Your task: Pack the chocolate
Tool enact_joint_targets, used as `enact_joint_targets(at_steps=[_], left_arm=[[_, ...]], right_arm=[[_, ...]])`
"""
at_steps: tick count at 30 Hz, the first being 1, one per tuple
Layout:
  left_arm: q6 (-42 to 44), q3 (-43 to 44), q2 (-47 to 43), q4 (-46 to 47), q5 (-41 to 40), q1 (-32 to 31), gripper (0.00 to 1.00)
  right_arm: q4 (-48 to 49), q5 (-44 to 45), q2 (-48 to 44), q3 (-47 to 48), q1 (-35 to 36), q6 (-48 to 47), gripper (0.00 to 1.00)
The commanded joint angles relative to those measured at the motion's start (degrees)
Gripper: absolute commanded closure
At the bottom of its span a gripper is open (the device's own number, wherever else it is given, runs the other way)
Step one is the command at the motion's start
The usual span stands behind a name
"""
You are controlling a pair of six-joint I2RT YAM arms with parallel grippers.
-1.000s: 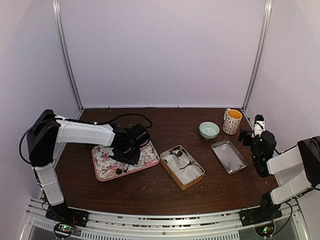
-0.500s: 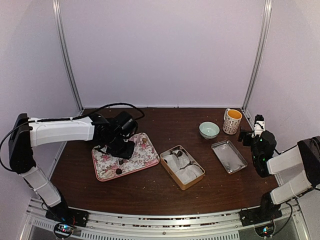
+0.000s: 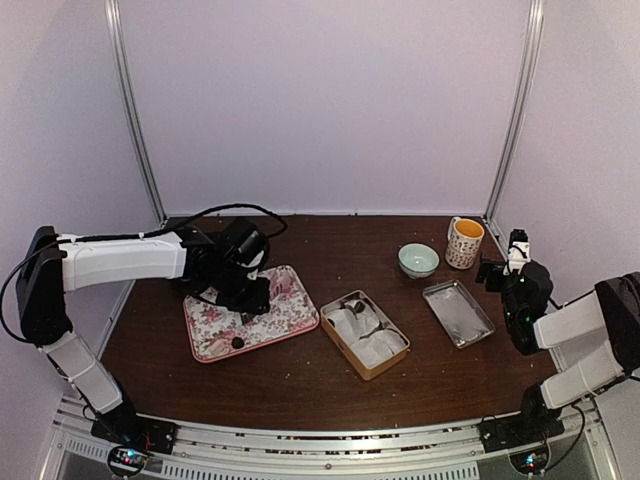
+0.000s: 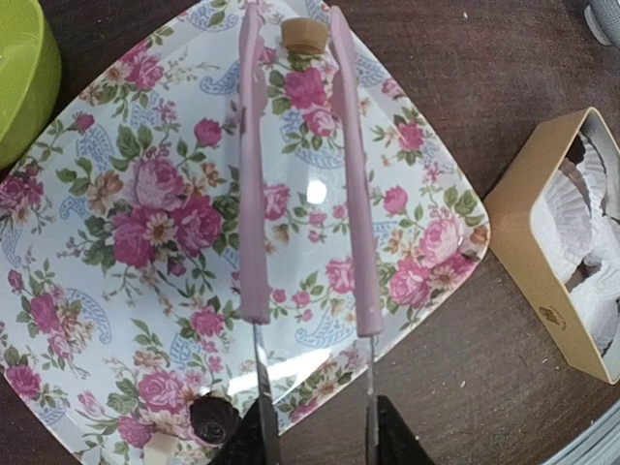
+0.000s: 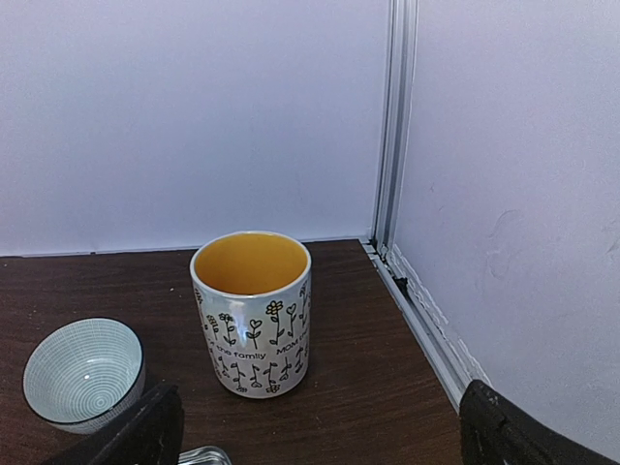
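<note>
Picking step: left gripper [image 4: 315, 438] clamps pink tongs [image 4: 295, 174], tips either side of tan chocolate [image 4: 303, 34] on floral tray [image 4: 116, 242]. Next, likely: squeeze, lift, carry to box [image 4: 542, 254]. Right gripper [image 5: 320, 436] is wide open and empty.

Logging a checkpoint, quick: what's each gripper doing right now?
Left gripper: closed on the pink tongs.
Right gripper: open, holding nothing.

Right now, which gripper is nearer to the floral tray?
Left. The left gripper hangs directly above the floral tray, gripping pink tongs that reach over it. The right gripper is far off to the right, near the mug.
</note>
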Motion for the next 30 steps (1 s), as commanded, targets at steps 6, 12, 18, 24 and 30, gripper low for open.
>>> enact_joint_targets(at_steps=[6, 12, 18, 24, 30], left_arm=[[2.28, 3.7, 4.05, 1.01, -0.34, 0.74, 0.67], [3.42, 5.45, 6.76, 0.42, -0.92, 0.67, 0.66], [3.96, 6.0, 8.0, -0.07, -2.59, 0.67, 0.65], [4.43, 7.11, 9.59, -0.77, -4.04, 0.66, 0.68], [4.98, 8.1, 10.65, -1.58, -5.08, 0.67, 0.7]], right_arm=[[0.14, -0.35, -0.19, 0.84, -0.51, 0.18, 0.0], [0.15, -0.35, -0.19, 0.84, -0.51, 0.19, 0.0], [0.15, -0.35, -0.14, 0.83, -0.51, 0.19, 0.0], [0.14, -0.33, -0.18, 0.84, -0.46, 0.19, 0.0], [0.15, -0.31, -0.15, 0.83, -0.51, 0.19, 0.0]])
